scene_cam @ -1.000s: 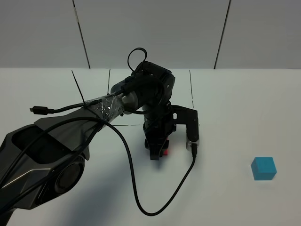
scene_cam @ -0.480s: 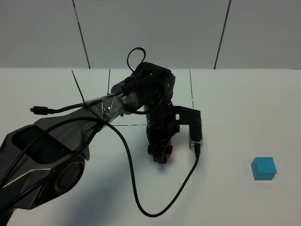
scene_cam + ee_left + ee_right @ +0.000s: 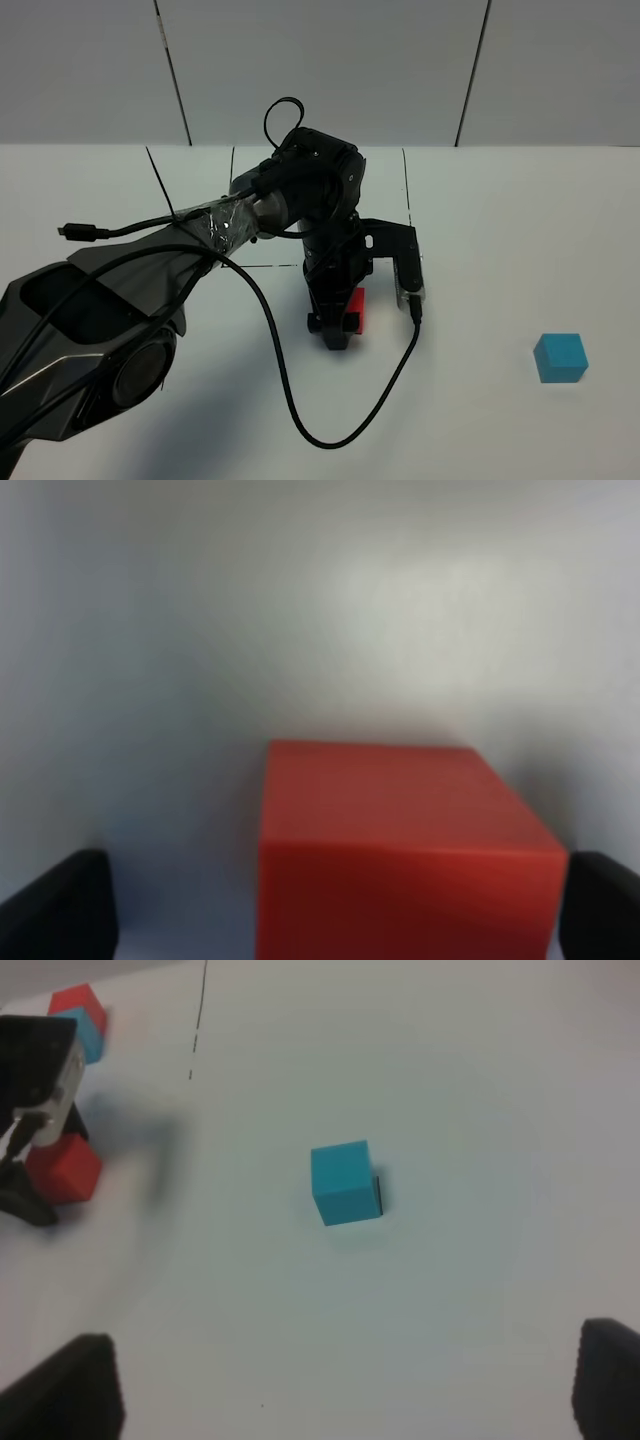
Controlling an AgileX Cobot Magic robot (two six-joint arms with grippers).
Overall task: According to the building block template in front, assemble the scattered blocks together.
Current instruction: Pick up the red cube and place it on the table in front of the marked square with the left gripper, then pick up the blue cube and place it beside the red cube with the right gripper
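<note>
The red cube (image 3: 354, 306), which we see half hidden behind the left gripper (image 3: 336, 330), sits blurred between its spread fingers (image 3: 60, 910); the right gripper (image 3: 350, 1390) has cropped fingers (image 3: 90, 1390), likewise spread.

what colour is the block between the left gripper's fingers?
Bright red cube, plain matte; the left wrist view shows it best.

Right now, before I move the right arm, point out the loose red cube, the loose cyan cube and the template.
loose red cube (image 3: 390, 795), left wrist view, top face.
loose cyan cube (image 3: 341, 1170), right wrist view, top face.
template (image 3: 76, 1003), right wrist view, red half.
</note>
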